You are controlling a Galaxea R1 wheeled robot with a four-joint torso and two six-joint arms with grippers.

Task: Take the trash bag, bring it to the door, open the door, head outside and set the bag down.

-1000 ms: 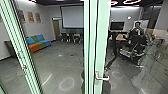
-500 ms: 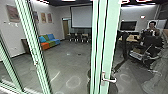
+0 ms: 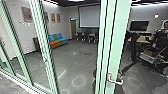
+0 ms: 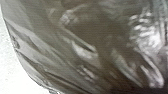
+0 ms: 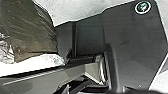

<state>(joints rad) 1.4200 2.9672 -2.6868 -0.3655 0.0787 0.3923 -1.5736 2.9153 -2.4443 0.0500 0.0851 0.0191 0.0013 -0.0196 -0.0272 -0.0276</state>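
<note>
"Where's the bag [image 4: 75, 60]?"

"Right up close in the left wrist view, all brown, shiny and crinkly. In the right wrist view it's near the robot's dark plate [image 5: 135, 45]."

"Are the jaws holding it?"

"I can't tell, left or right."

"What else?"

"A green door [image 3: 118, 45] with a silver handle [image 3: 116, 81]. Past it there's a couch [image 3: 59, 43], blue, green and orange, and a big screen [image 3: 89, 16]."

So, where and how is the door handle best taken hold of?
Probably by the outer part of the door handle, coming from the head camera's side, jaws above and below. Its lever runs sideways, nearly level, from an upright base on the pale green frame, so the free end seems easiest to grip.
</note>
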